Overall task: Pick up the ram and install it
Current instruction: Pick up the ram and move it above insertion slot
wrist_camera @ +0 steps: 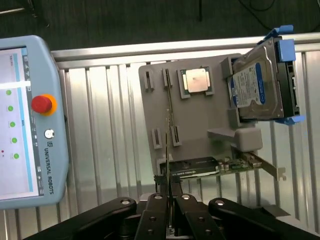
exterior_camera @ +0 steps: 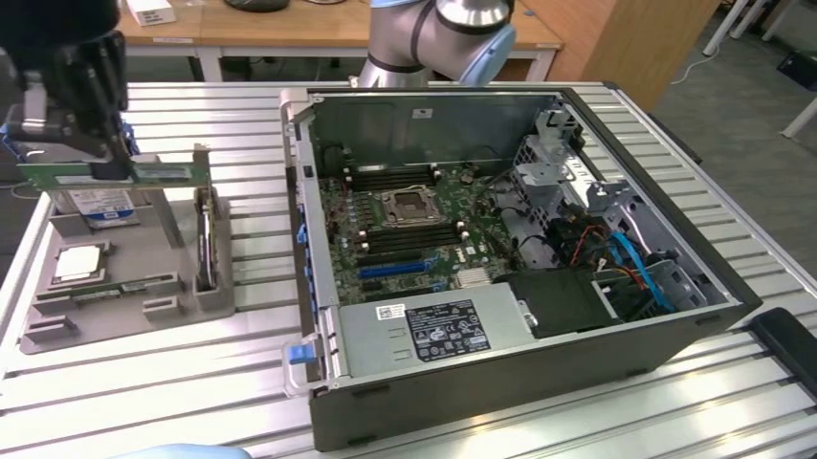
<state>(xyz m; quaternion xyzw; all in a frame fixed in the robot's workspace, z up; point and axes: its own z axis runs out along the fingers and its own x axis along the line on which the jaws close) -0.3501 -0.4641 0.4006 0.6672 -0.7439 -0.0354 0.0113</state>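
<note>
My gripper (exterior_camera: 113, 161) hangs above the grey parts holder (exterior_camera: 166, 249) at the exterior view's left, shut on the ram (exterior_camera: 153, 173). The ram is a long green stick held level, clear of the holder. In the wrist view the ram (wrist_camera: 167, 150) appears edge-on as a thin line running out from between the black fingers (wrist_camera: 155, 210) of the gripper (wrist_camera: 169, 197). The open computer case (exterior_camera: 690, 325) lies to the exterior view's right. Its motherboard (exterior_camera: 447, 251) and the dark memory slots (exterior_camera: 383, 174) beside the processor socket (exterior_camera: 406, 204) are exposed.
The grey holder (wrist_camera: 200, 120) carries a blue-labelled hard drive (wrist_camera: 257, 85), a square silver processor (wrist_camera: 196, 81), an expansion card (wrist_camera: 215, 167) and another thin stick (wrist_camera: 169, 95) in a slot. A teach pendant (wrist_camera: 25, 120) lies beside it. Something pale blue (exterior_camera: 179, 451) shows at the table's front edge.
</note>
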